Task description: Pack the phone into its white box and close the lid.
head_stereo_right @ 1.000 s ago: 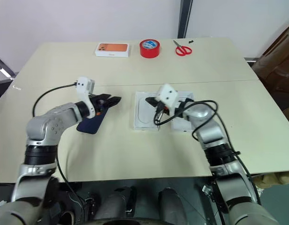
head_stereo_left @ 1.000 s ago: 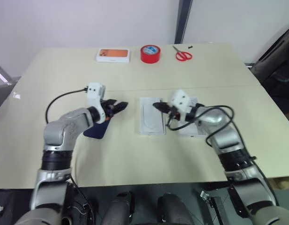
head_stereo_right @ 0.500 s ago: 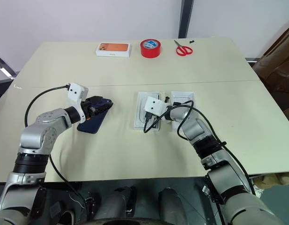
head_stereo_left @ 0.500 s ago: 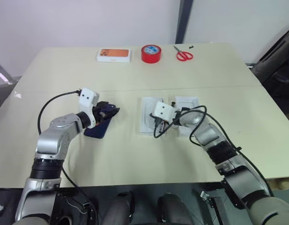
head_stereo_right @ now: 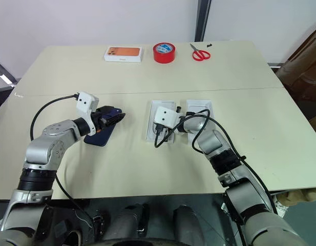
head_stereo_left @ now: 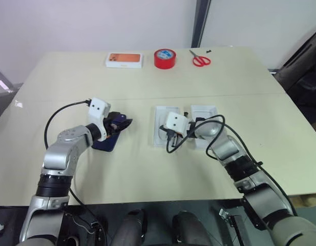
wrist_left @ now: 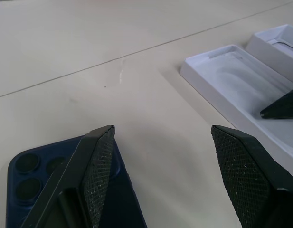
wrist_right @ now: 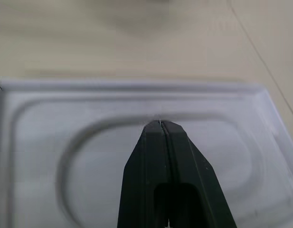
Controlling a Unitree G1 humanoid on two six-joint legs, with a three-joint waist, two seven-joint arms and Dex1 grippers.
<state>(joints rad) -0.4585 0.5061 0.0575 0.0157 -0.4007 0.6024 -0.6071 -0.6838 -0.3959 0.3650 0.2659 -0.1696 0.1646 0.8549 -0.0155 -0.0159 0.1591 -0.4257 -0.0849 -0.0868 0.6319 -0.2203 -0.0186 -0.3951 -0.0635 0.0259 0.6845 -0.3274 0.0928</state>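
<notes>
The phone lies flat and dark navy on the table's left half, its camera cluster facing up. My left gripper hovers open just over the phone's far end, nothing between its fingers. At mid-table a white insert with an oblong rounded recess lies flat. My right gripper is shut, its tips low over that recess. Just right of the insert lies the lid, a shallow white tray with a small dark mark. The white box is in view.
Along the table's far edge stand a white box with an orange picture, a red tape roll and red scissors. A seam crosses the beige tabletop behind the trays.
The head camera has not shifted. My right gripper has dipped a little lower and leftward over the insert and rolled, still shut. The left gripper holds its place over the phone.
</notes>
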